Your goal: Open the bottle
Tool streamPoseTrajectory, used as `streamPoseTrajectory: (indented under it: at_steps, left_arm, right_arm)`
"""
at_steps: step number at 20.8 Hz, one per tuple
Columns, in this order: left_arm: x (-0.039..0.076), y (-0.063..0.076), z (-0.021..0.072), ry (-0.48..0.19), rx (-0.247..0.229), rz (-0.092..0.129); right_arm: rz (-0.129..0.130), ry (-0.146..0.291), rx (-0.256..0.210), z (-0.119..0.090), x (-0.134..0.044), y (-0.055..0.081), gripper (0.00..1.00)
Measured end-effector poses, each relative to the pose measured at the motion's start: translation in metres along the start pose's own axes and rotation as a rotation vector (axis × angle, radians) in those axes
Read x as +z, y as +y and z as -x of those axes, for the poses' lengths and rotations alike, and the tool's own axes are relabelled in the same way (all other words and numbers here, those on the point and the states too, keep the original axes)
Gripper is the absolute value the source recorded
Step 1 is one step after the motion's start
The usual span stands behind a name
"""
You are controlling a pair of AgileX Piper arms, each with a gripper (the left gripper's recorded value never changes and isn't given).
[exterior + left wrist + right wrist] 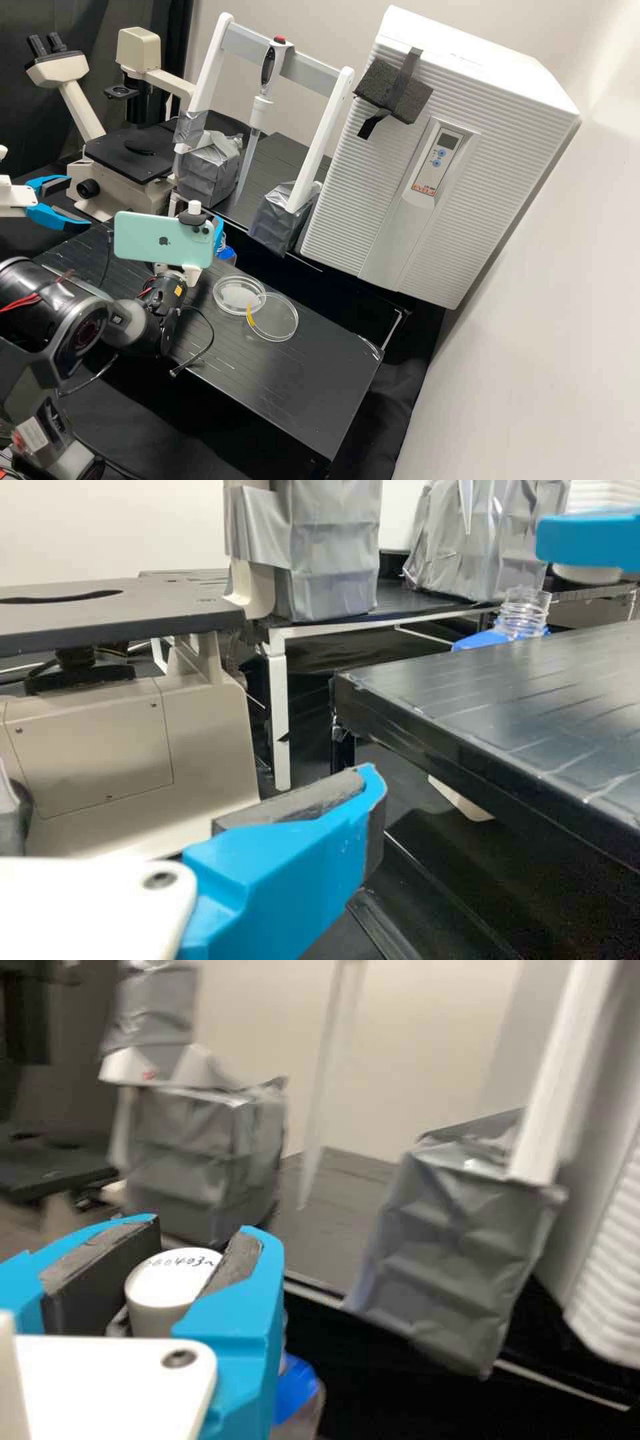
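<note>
In the high view, the black platform (300, 373) has open surface on its near right half. That half ends at a bare near edge and a right corner with a drop beyond. Two clear petri dishes (239, 293) (273, 319) lie touching near its middle. The big white machine (433, 153) stands close along the far right side, and the pipette stand (280, 60), its feet wrapped in grey tape, blocks the far side. The left gripper (70, 202) hangs off the platform's left end beside the microscope (120, 160), fingers wide apart and holding nothing. The right arm (133, 320), carrying a mint phone (163, 239), comes in over the platform's far left part.

In the left wrist view, the bottle (522, 610) stands upright at the platform's far left edge, just before a taped foot. It is clear, with a ribbed, threaded neck and a bare mouth, and a blue finger of the other arm is just above it.

In the right wrist view, the right gripper (160, 1280) is clamped on a white cap (165, 1282), round and with handwriting on top, held between the grey pads.
</note>
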Motion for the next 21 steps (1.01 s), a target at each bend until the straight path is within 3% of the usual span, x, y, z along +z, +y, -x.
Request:
streamPoseTrajectory:
  at_steps: [4,7,21]
  left_arm:
    - [0.0,0.001,-0.0008,-0.001,0.004,-0.003]
    - [-0.002,0.005,-0.0035,-0.003,0.016,-0.028]
    - [-0.002,0.005,-0.0035,-0.003,0.016,-0.028]
  right_arm:
    - [-0.008,0.027,-0.067,0.018,0.001,-0.005,0.0]
    - [-0.02,0.024,-0.093,0.025,0.005,-0.008,0.0]
    - [-0.035,0.003,-0.115,0.032,0.009,-0.013,0.0]
